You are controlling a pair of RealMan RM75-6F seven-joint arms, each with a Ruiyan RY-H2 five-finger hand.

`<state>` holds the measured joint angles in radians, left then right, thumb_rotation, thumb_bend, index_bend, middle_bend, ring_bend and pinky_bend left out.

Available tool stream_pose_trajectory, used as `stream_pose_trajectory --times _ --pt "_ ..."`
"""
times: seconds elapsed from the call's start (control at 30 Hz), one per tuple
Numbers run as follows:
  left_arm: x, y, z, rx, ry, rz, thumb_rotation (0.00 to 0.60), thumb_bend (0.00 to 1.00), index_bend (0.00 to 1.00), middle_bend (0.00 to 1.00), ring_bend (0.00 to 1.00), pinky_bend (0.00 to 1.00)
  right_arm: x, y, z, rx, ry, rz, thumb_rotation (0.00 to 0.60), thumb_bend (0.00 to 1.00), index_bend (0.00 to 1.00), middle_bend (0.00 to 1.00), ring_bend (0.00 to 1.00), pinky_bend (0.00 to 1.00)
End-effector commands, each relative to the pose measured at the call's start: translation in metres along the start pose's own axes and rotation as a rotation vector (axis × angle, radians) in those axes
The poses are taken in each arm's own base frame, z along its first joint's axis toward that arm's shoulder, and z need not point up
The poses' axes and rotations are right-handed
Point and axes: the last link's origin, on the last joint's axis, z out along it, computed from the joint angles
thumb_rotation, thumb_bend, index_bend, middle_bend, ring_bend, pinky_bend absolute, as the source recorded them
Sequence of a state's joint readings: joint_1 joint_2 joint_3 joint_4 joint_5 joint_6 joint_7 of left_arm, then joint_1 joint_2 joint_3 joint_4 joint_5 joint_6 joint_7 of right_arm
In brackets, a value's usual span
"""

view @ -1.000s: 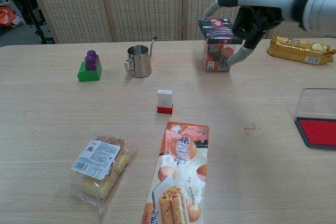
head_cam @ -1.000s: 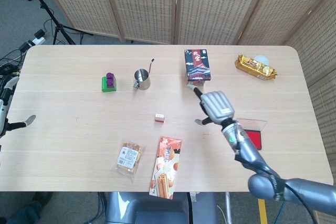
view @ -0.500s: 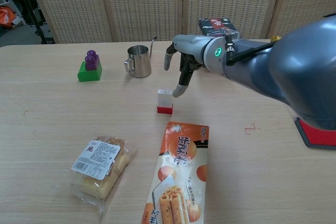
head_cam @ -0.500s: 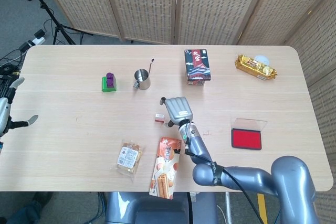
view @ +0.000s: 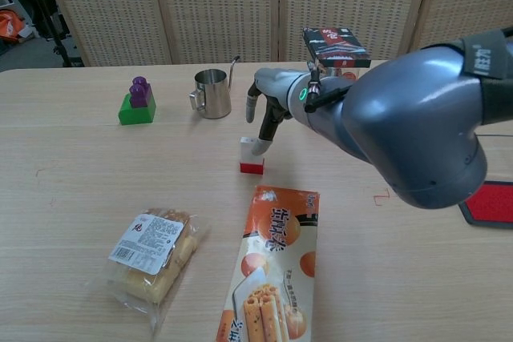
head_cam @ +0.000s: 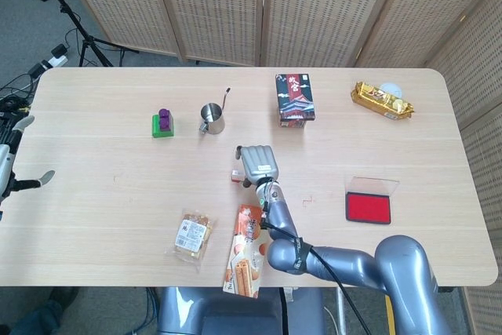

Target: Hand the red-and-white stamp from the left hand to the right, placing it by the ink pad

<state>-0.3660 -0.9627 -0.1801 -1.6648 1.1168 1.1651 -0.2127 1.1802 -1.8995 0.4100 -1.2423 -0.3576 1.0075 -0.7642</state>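
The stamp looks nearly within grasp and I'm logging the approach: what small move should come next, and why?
Probably close the right robot hand around the stamp. It stands upright on the table, one fingertip at its white top, the other fingers apart, so nothing grips it yet.

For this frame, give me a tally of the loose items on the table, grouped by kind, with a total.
Snack packs: 4 (bread pack, orange wafer pack, dark box, gold pack)
Stamp items: 2 (stamp, ink pad)
Metal cup: 1
Toy block: 1
Pale round item: 1
Total: 9
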Motion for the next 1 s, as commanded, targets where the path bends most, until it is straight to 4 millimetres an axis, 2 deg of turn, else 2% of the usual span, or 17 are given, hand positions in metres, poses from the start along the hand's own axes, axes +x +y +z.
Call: stream_pose_trajectory --times 0.03,0.5,0.67,1.0 --pt "-0.001 0.0 0.0 0.001 -0.005 0.0 0.6 0.21 0.0 0.0 0.0 0.0 -0.002 -0.001 0.0 -0.003 -0.007 0.0 0.6 0.22 0.38 0.93 0.96 1.0" --pt "0.0 -0.001 0.001 0.007 -0.009 -0.002 0.6 0.21 0.0 0.0 0.0 0.0 -0.008 0.005 0.006 -0.035 -0.011 0.012 0.6 0.35 0.43 0.93 0.96 1.0" --pt "0.001 -0.002 0.002 0.011 -0.013 -0.005 0.6 0.21 0.0 0.0 0.0 0.0 -0.011 0.006 0.005 -0.039 -0.03 0.011 0.6 0.36 0.44 0.93 0.96 1.0" --pt "0.002 -0.003 0.002 0.01 -0.014 -0.013 0.6 0.21 0.0 0.0 0.0 0.0 -0.014 0.006 0.007 -0.04 -0.033 0.015 0.6 0.44 0.56 0.94 0.96 1.0"
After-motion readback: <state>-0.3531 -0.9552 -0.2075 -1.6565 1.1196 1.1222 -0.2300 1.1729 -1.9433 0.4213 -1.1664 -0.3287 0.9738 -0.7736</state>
